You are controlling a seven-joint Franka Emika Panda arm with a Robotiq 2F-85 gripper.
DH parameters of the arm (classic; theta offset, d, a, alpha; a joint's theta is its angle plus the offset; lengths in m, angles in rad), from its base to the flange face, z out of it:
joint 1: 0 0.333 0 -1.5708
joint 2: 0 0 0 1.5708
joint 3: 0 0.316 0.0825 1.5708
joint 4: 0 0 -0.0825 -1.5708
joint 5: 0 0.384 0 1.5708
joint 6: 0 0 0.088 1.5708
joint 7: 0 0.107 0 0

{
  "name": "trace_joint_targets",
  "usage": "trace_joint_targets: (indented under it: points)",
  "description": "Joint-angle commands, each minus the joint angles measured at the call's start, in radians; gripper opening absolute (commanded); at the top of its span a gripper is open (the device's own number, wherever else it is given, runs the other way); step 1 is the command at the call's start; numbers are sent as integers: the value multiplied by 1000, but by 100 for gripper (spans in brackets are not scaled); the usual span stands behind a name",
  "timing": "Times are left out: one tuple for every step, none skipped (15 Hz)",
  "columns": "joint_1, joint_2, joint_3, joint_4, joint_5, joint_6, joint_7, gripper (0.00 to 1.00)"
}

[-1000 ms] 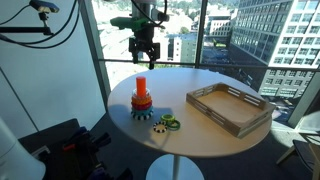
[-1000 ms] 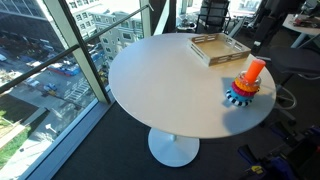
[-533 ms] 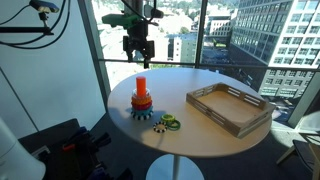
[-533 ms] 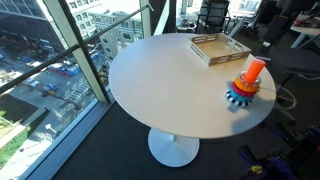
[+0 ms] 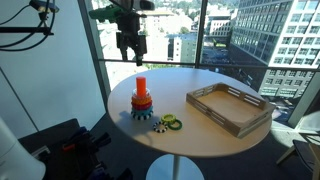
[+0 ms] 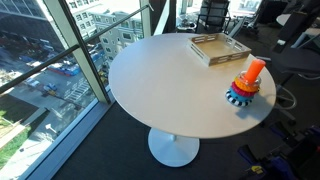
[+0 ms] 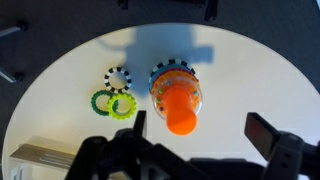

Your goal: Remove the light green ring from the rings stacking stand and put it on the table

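Note:
The rings stacking stand (image 7: 176,88) with its orange peg stands on the table (image 7: 245,65); it shows in both exterior views (image 5: 141,101) (image 6: 247,86). The light green ring (image 7: 123,107) lies flat on the table beside the stand, touching a darker green ring (image 7: 100,101) and next to a black-and-white striped ring (image 7: 119,77). These loose rings show as a small cluster in an exterior view (image 5: 167,123). My gripper (image 7: 200,130) (image 5: 131,47) is open and empty, high above the stand.
A wooden tray (image 5: 228,108) (image 6: 218,47) lies on the far side of the table from the stand; its corner shows in the wrist view (image 7: 40,157). Windows stand beside the table, and its edge (image 6: 150,120) drops off all round.
My gripper has risen and drifted sideways above the stand, still open. The rings and stand have not moved.

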Motion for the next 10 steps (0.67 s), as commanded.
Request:
trace_joint_targets:
  points:
    - [-12,-58,10,-19,-38,-34,54,100]
    - [1,-22,-1,-5,-16,-15,21,100]
    - [1,-28,0,-6,-17,-16,23,100]
    - [1,-27,0,-6,-17,-16,23,100]
    - [1,-25,0,-6,-17,-16,23,100]
    - [1,-22,0,-6,-17,-16,23,100]
    - [1,-20,0,-6,-17,-16,23,100]
    - [1,-19,0,-6,-17,-16,23,100]
    - [1,-19,0,-6,-17,-16,23,100]
    - [1,-19,0,-6,-17,-16,23,100]
